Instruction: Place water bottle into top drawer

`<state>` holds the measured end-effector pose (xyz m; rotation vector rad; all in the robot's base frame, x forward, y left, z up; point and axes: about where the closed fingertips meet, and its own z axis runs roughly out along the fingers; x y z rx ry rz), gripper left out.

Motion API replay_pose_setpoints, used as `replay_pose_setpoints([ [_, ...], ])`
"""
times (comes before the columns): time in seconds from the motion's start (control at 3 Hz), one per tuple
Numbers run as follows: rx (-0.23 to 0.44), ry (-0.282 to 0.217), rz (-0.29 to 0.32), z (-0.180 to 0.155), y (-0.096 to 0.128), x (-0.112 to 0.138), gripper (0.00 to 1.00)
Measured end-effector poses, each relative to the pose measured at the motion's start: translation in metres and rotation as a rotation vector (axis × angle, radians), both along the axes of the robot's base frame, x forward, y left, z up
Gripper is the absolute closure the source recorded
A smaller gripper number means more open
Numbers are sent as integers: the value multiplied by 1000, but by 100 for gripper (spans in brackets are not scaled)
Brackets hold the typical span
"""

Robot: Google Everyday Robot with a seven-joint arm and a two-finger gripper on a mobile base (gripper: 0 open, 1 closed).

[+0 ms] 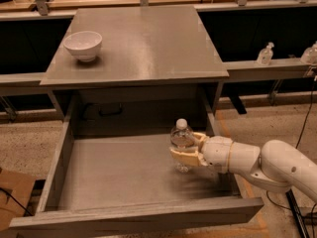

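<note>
The water bottle [182, 138] is clear with a white cap and stands upright inside the open top drawer [124, 177], near its right side, its base on or just above the drawer bottom. My gripper [185, 149] reaches in from the right over the drawer's right wall, and its cream fingers [186, 157] are opening around the bottle's body. The white arm extends off to the lower right. The drawer is pulled far out from the grey cabinet.
A white bowl [82, 45] sits on the cabinet top [143, 38] at the left. Small pump-top bottles [265, 54] stand on a ledge at the right. A cardboard piece [12, 192] lies on the floor at the lower left.
</note>
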<state>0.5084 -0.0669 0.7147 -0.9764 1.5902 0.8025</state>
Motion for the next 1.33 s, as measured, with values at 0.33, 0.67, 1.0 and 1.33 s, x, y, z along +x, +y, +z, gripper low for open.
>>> replay_pose_setpoints([
  [0.33, 18, -10, -7, -8, 0, 10, 35],
  [0.67, 29, -19, -11, -11, 0, 13, 12],
  [1.0, 38, -21, -29, -5, -2, 13, 0],
  [1.33, 38, -21, -29, -5, -2, 13, 0],
])
